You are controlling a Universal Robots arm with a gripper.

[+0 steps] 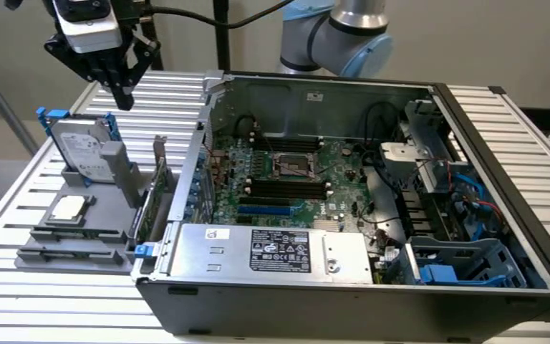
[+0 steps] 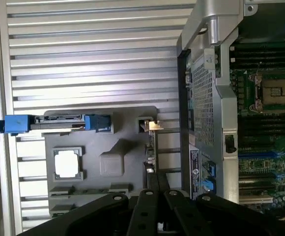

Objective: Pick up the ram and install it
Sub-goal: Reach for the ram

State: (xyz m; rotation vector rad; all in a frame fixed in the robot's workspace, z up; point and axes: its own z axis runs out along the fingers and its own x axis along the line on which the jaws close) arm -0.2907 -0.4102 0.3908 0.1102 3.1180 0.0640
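Currently we are holding the gripper [image 1: 122, 99] above the grey holder [image 1: 26, 256], fingers closed and empty. The holder is carrying a hard drive [image 1: 79, 147], a processor [image 1: 69, 208] and a bracketed green card [image 1: 155, 197]. The ram [image 1: 76, 233] appears to be lying in the slot beside the processor. The open computer case [image 1: 351, 301] is sitting alongside on the slatted bench [image 1: 65, 301].

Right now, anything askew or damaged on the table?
Nothing stands out. The hard drive, chip and card sit squarely in the gray holder; the gripper hangs above it, empty.
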